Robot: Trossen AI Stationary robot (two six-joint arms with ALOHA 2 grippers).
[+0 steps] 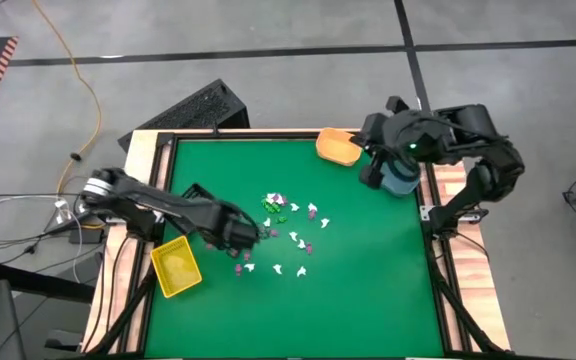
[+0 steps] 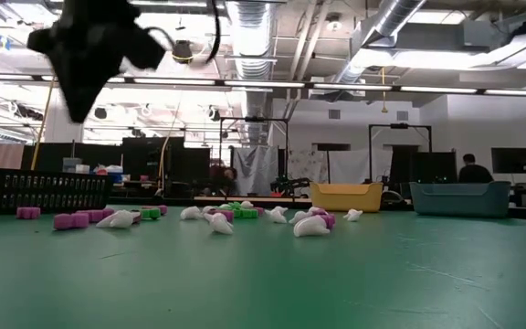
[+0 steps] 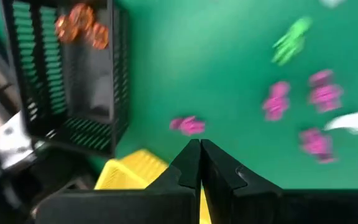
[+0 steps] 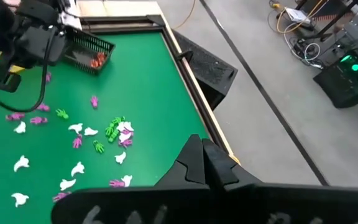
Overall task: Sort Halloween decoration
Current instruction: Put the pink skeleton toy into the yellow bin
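The Halloween decoration (image 1: 286, 228) is a scatter of tiny white, purple and green trinkets lying on the green mat mid-table, also seen in the low view (image 2: 217, 217) and the right wrist view (image 4: 98, 134). Reddish-orange trinkets (image 3: 81, 25) lie in the black bin (image 3: 67, 74). My left gripper (image 1: 256, 235) hangs above the mat at the scatter's left edge, shut, with nothing visible between its fingers (image 3: 201, 152); a purple trinket (image 3: 188, 125) lies just beyond them. My right gripper (image 4: 204, 155) is shut and waits over the blue bin (image 1: 400, 180) at the far right.
The yellow bin (image 1: 176, 266) stands near the left edge and the black bin (image 1: 193, 193) sits partly under my left arm. The orange bin (image 1: 338, 147) is at the far edge beside the blue bin. A wooden frame (image 1: 158, 150) borders the mat. Bare green mat lies toward the near edge.
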